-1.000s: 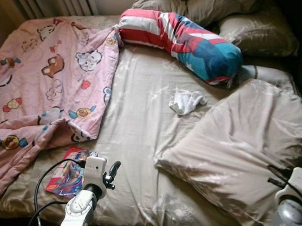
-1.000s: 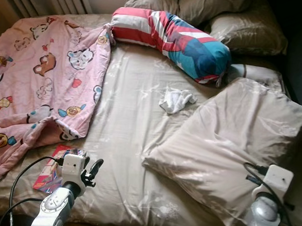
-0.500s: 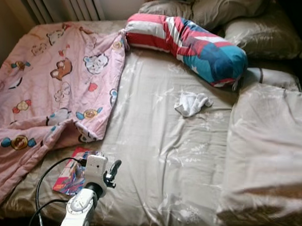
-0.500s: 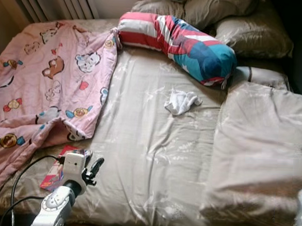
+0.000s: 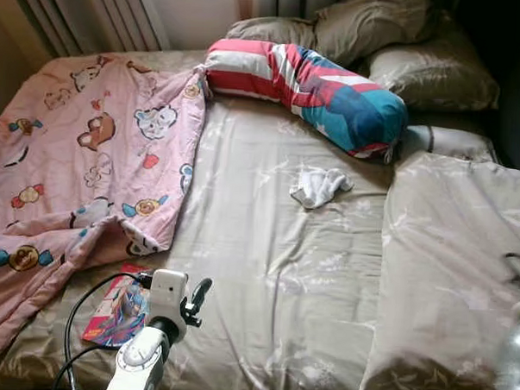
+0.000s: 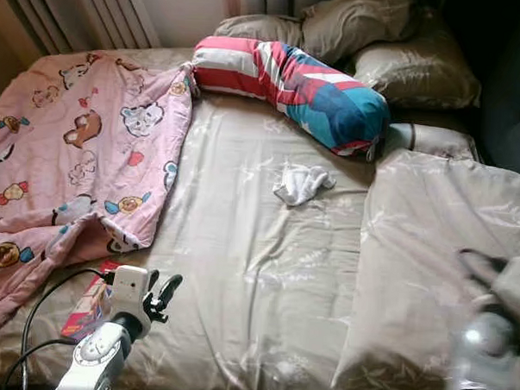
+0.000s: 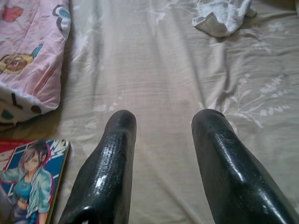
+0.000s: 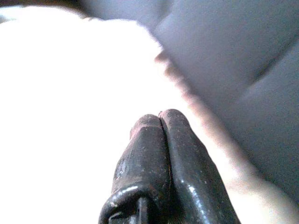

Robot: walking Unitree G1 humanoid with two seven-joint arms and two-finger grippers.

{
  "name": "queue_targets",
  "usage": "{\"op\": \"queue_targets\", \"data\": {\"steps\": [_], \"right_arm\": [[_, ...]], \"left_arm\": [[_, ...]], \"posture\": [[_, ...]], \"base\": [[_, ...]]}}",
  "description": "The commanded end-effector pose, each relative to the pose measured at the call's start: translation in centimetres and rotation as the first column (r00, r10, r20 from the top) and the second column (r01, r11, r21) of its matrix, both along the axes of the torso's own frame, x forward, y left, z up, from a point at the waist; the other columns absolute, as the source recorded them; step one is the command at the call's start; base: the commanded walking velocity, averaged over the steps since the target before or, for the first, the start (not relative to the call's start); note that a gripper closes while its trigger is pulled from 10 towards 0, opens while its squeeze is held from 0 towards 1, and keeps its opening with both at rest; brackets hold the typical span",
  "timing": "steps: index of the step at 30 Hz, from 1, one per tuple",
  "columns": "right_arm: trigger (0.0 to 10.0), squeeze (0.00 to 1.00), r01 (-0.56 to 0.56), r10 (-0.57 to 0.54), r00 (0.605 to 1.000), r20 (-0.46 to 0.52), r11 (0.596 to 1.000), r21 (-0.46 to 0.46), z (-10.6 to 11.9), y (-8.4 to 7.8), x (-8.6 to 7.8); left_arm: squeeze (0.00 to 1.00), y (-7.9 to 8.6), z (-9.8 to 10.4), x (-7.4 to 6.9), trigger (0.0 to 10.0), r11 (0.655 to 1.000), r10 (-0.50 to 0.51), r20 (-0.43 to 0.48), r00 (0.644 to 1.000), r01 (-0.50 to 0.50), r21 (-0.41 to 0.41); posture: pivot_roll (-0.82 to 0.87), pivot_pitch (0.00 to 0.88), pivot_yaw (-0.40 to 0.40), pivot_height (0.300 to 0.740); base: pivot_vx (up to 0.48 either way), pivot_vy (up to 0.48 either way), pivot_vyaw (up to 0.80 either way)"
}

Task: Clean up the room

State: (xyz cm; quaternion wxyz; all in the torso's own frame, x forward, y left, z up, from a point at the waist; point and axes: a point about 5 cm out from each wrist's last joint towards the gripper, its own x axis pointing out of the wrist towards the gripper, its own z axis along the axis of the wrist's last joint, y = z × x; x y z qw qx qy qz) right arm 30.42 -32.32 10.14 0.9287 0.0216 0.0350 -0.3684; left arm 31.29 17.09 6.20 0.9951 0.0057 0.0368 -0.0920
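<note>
A large beige pillow (image 5: 456, 255) lies flat along the bed's right side. My right arm (image 6: 488, 339) shows blurred at its near right corner. In the right wrist view my right gripper (image 8: 160, 117) is shut, fingers pressed together over a bright white surface with nothing seen between them. My left gripper (image 5: 199, 292) hovers open above the beige sheet (image 5: 266, 247) near the bed's front left; its fingers (image 7: 117, 154) point toward a crumpled white cloth (image 5: 319, 187) in the middle of the bed. A comic book (image 5: 115, 314) lies just left of the left gripper.
A pink cartoon blanket (image 5: 80, 170) covers the bed's left side, its edge folded over near the comic. A red, white and blue striped bolster (image 5: 308, 80) and beige pillows (image 5: 421, 64) lie at the head. A dark padded surface (image 8: 243, 60) stands beside the bed's right.
The beige pillow has swung from lying diagonally across the bed to lying straight along the right side. My right arm moved slightly higher and to the right. The view has shifted slightly.
</note>
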Motion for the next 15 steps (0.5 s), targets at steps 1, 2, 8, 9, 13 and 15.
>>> {"op": "queue_targets", "data": {"steps": [1, 2, 8, 9, 13, 15], "right_arm": [[10.0, 0.00, -0.085, 0.087, 0.996, -0.017, 0.989, 0.123, -2.9, 2.2, -0.7], [10.0, 0.00, -0.085, 0.087, 0.996, -0.017, 0.989, 0.123, -2.9, 2.2, -0.7], [10.0, 0.00, -0.511, 0.514, 0.857, -0.039, 0.857, 0.059, -5.7, 10.1, -1.4], [10.0, 0.00, -0.511, 0.514, 0.857, -0.039, 0.857, 0.059, -5.7, 10.1, -1.4], [10.0, 0.00, -0.588, 0.592, 0.803, -0.071, 0.806, 0.061, -7.1, 11.2, -2.5], [10.0, 0.00, -0.552, 0.557, 0.829, -0.042, 0.829, 0.089, -7.1, 10.7, -2.6]], "left_arm": [[0.00, 0.6, -1.4, -0.9, 10.0, 1.000, 0.014, -0.051, 0.999, -0.014, 0.008], [0.00, 0.6, -1.4, -0.9, 10.0, 1.000, 0.014, -0.051, 0.999, -0.014, 0.008], [0.00, 0.7, -1.5, -1.1, 10.0, 1.000, 0.023, -0.048, 0.999, -0.023, 0.003], [0.00, 0.7, -1.5, -1.1, 10.0, 1.000, 0.023, -0.048, 0.999, -0.023, 0.003], [0.00, 0.4, -1.8, -1.2, 10.0, 0.999, 0.044, -0.052, 0.998, -0.045, -0.017], [0.00, 0.0, -1.9, -1.2, 10.0, 0.998, 0.055, -0.051, 0.997, -0.057, -0.030]], "posture": [[-0.04, 0.272, 0.089, 0.740], [-0.04, 0.272, 0.089, 0.740], [-0.05, 0.269, 0.077, 0.740], [-0.05, 0.269, 0.077, 0.740], [-0.05, 0.258, 0.047, 0.740], [-0.06, 0.252, 0.033, 0.740]], "base": [[0.000, 0.000, 0.00], [0.000, 0.000, 0.00], [0.000, 0.000, 0.00], [0.000, 0.000, 0.00], [0.000, 0.000, 0.00], [0.000, 0.000, 0.00]]}}
